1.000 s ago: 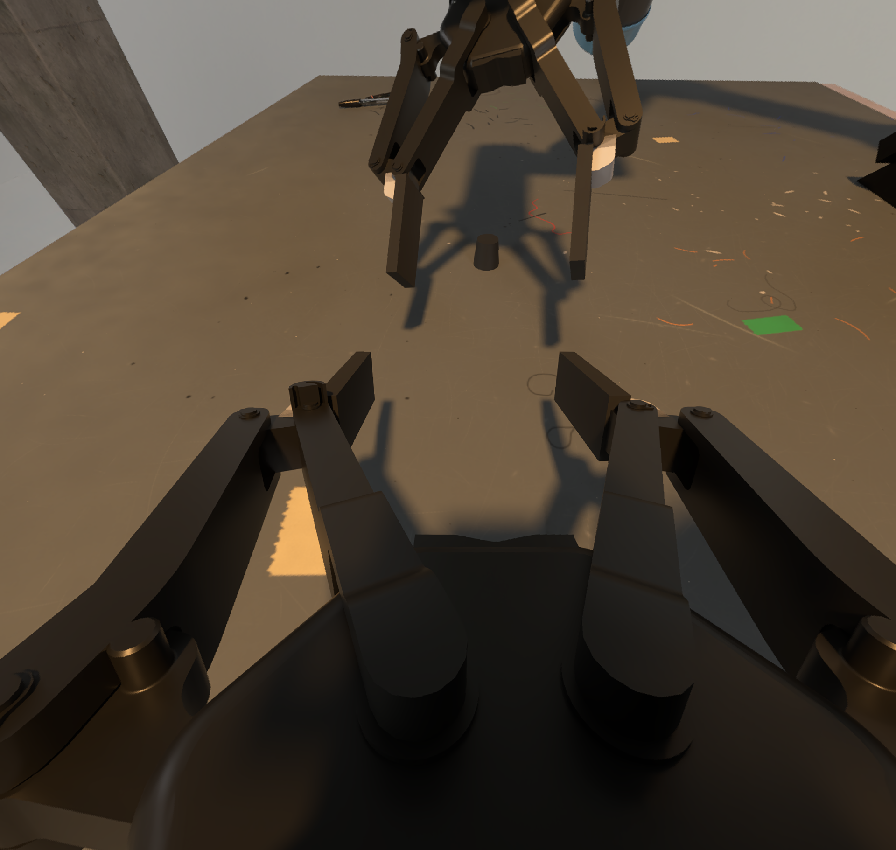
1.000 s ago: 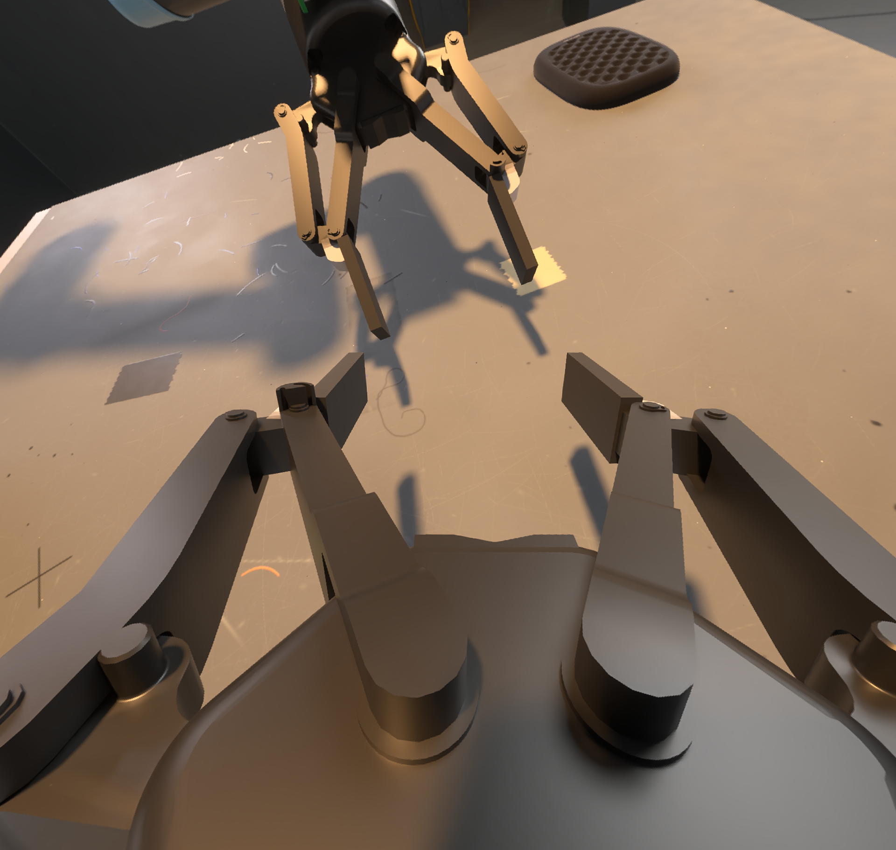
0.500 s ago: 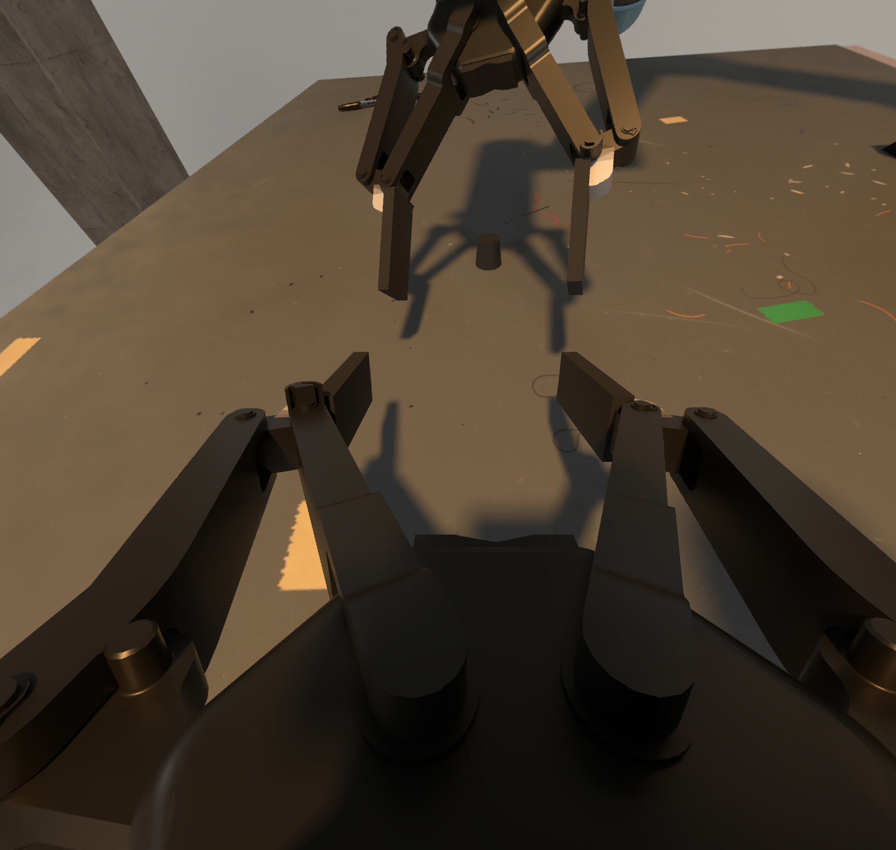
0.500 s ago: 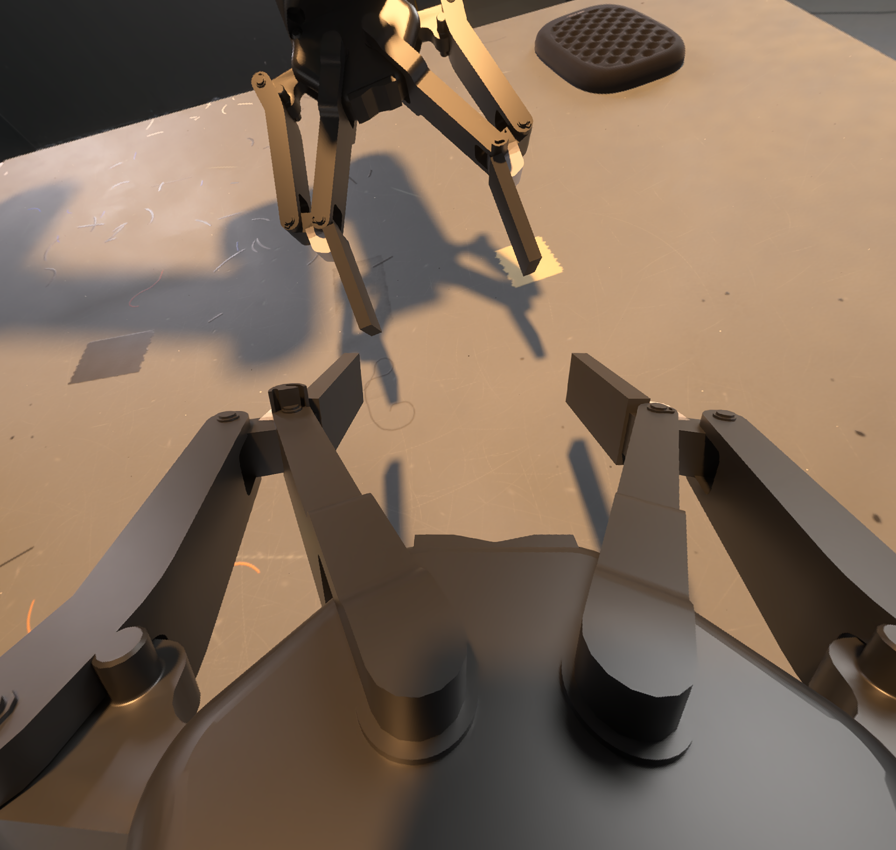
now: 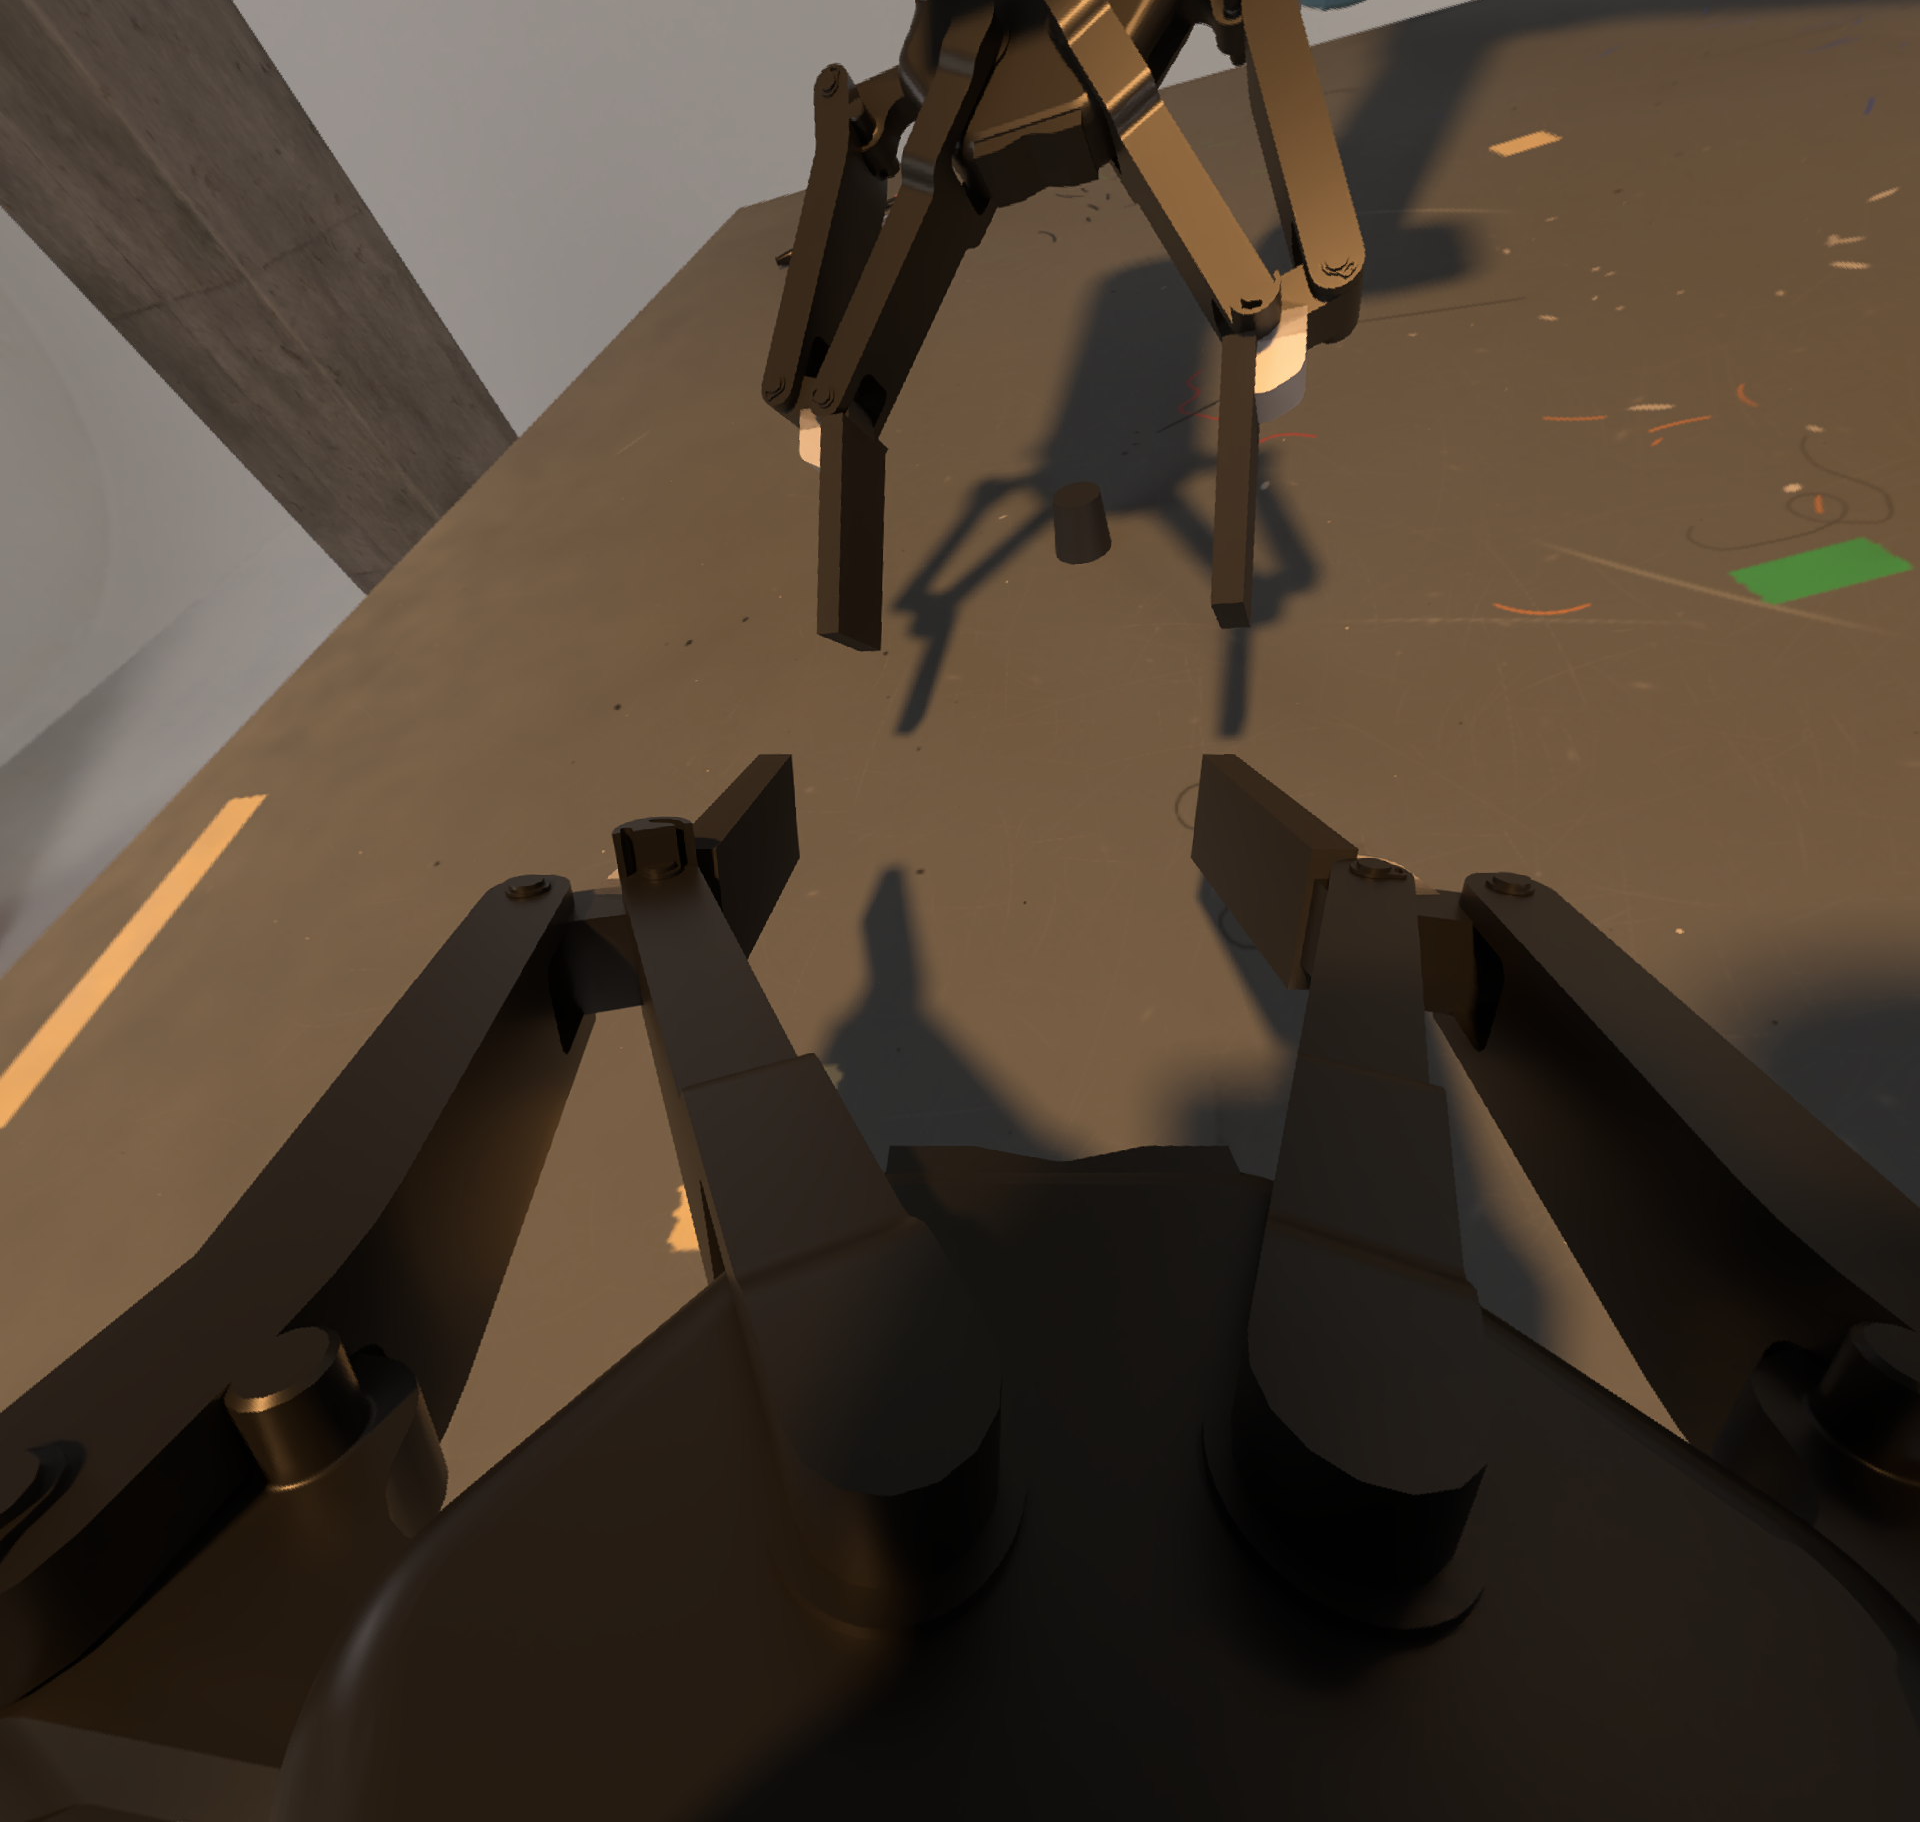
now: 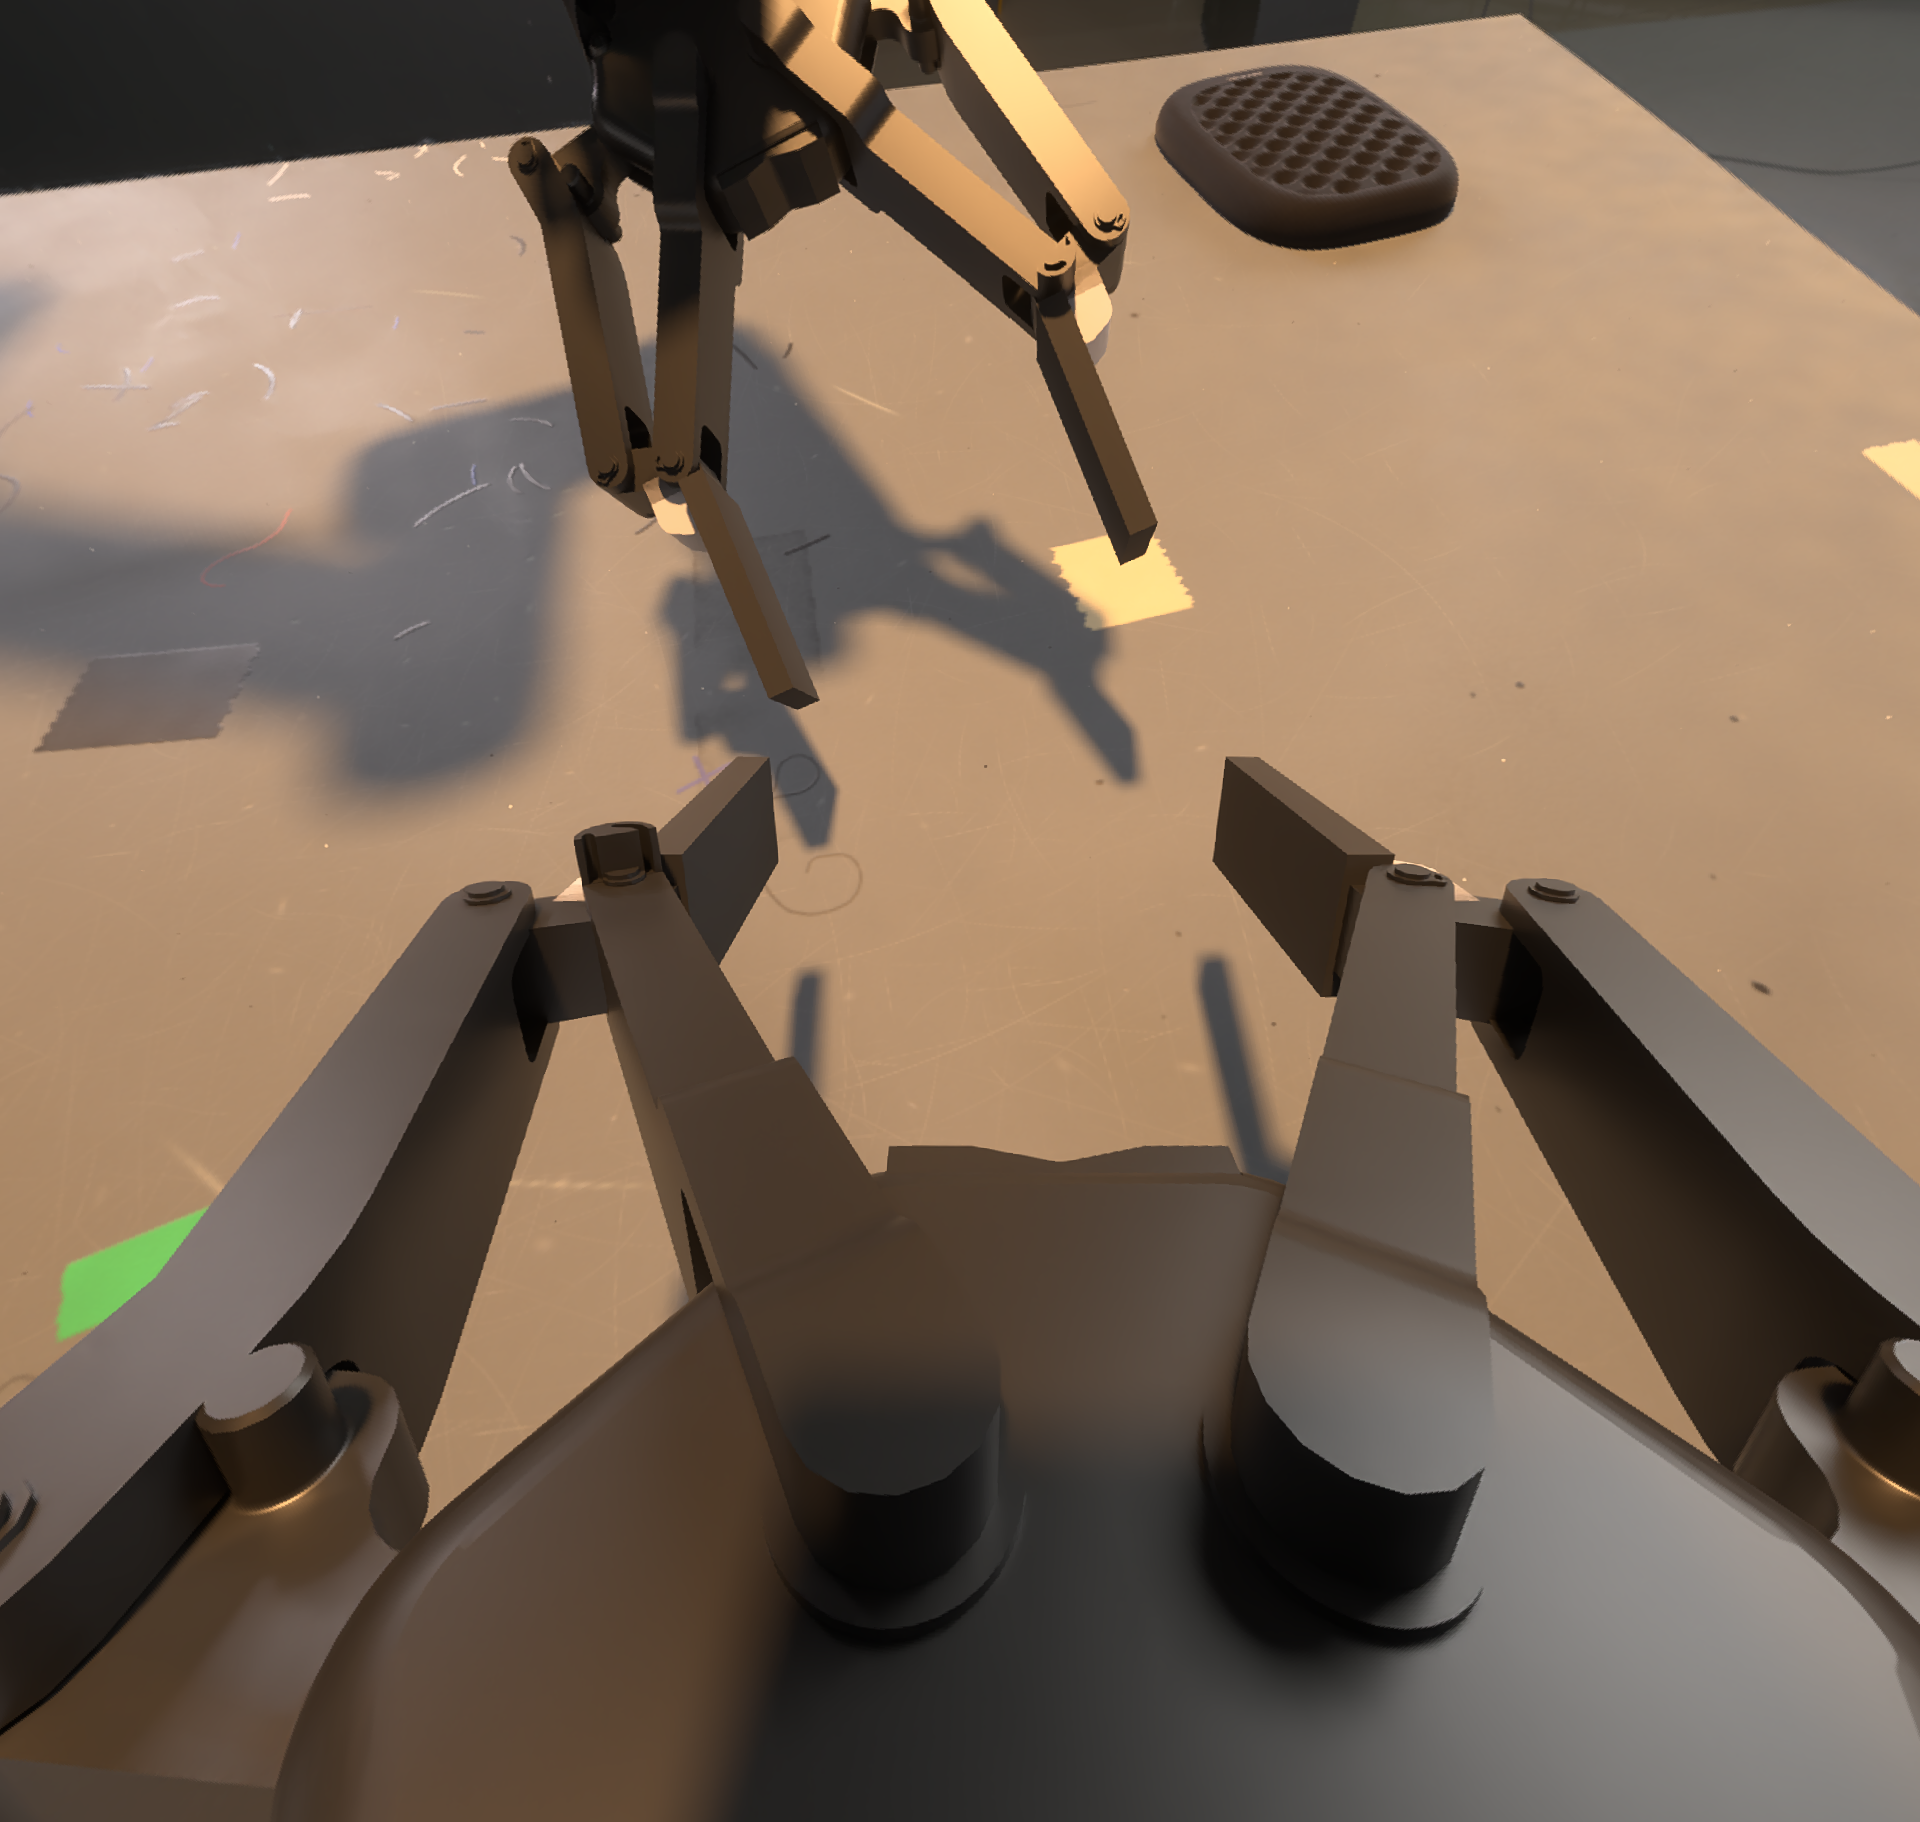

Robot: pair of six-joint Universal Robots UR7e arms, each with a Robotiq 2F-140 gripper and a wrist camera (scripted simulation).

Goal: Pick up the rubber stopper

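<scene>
The rubber stopper (image 5: 1081,523) is a small dark plug standing upright on the brown table, seen in the left wrist view. My right gripper (image 5: 1039,629) hangs open above the table with the stopper beyond and between its fingers, not touching it. My left gripper (image 5: 992,827) is open and empty, nearer the camera and well short of the stopper. In the right wrist view my right gripper (image 6: 997,827) is open and empty, and the left gripper (image 6: 961,619) faces it, open. The stopper is not in that view.
A dark perforated pad (image 6: 1309,151) lies at the table's far right in the right wrist view. Flat tape patches mark the table: green (image 5: 1823,569), yellow (image 6: 1122,583), grey (image 6: 145,697). A grey pillar (image 5: 208,214) stands past the left edge.
Both wrist views have tilted and shifted. The right gripper looks about the same size in the left view, still open by the stopper. The stopper has not moved.
</scene>
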